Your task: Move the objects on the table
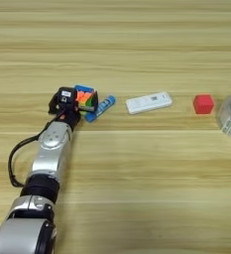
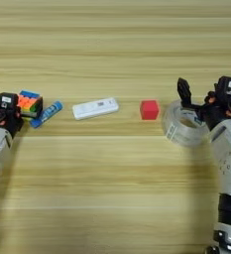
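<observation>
the multicoloured puzzle cube (image 1: 86, 97) sits at the left end of a row on the wooden table (image 1: 137, 188), with the left gripper (image 1: 72, 100) right against it; whether its fingers clamp the cube cannot be told. a blue-capped glue stick (image 1: 100, 108) lies tilted just beside the cube, then a flat white stick (image 1: 148, 102), then a small red cube (image 2: 149, 109). at the right end the right gripper (image 2: 199, 104) has its fingers spread, held above and near the clear tape roll (image 2: 182, 130).
</observation>
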